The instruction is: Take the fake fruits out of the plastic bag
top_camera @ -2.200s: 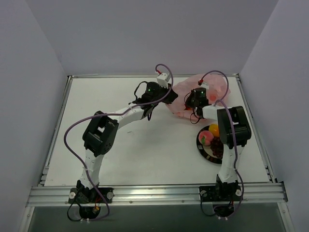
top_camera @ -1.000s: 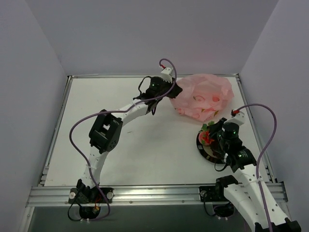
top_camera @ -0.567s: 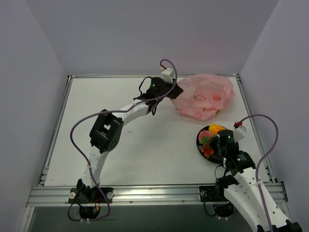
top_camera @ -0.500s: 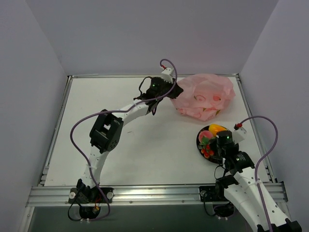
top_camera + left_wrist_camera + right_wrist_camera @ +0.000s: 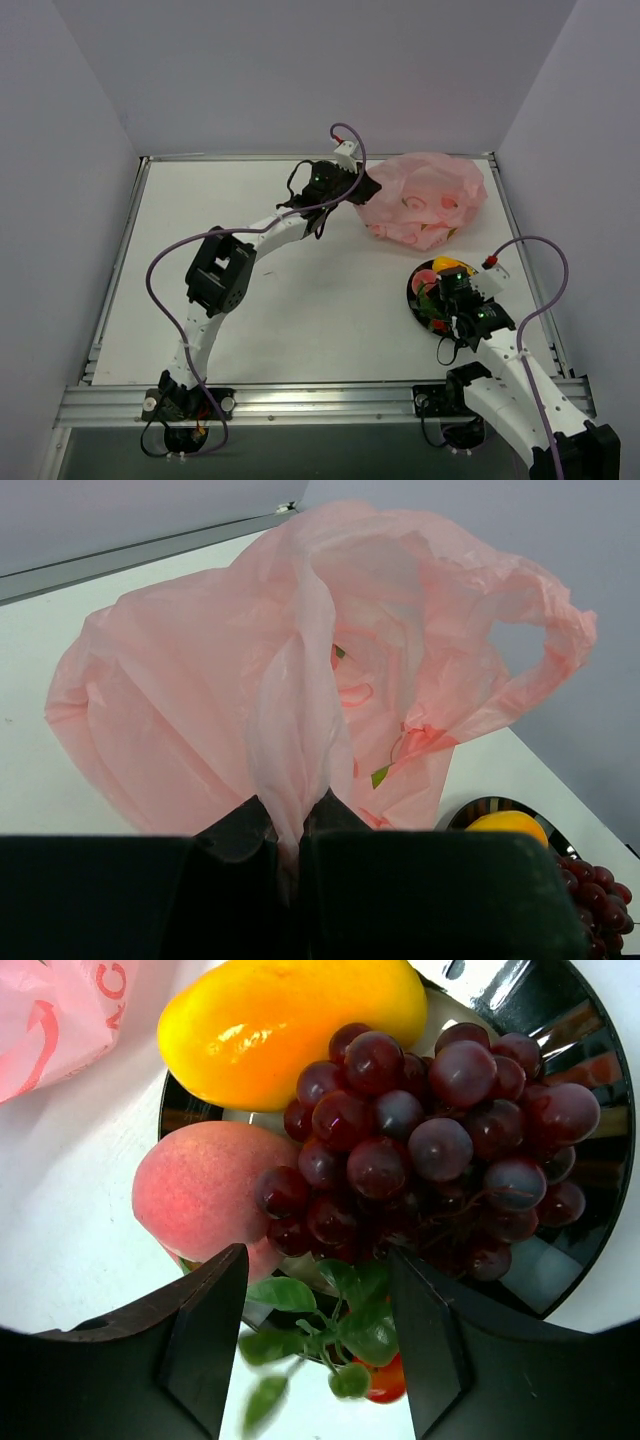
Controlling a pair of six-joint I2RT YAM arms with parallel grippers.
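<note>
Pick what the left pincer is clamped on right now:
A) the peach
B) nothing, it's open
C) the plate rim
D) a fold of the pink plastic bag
D: in the left wrist view the left pincer is shut on a bunched fold of the plastic bag, while the peach lies on the plate in the right wrist view.

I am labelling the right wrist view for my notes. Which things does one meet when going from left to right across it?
plastic bag → peach → grape bunch. The yellow-orange fruit and the strawberry overlap these, so they are left out.
</note>
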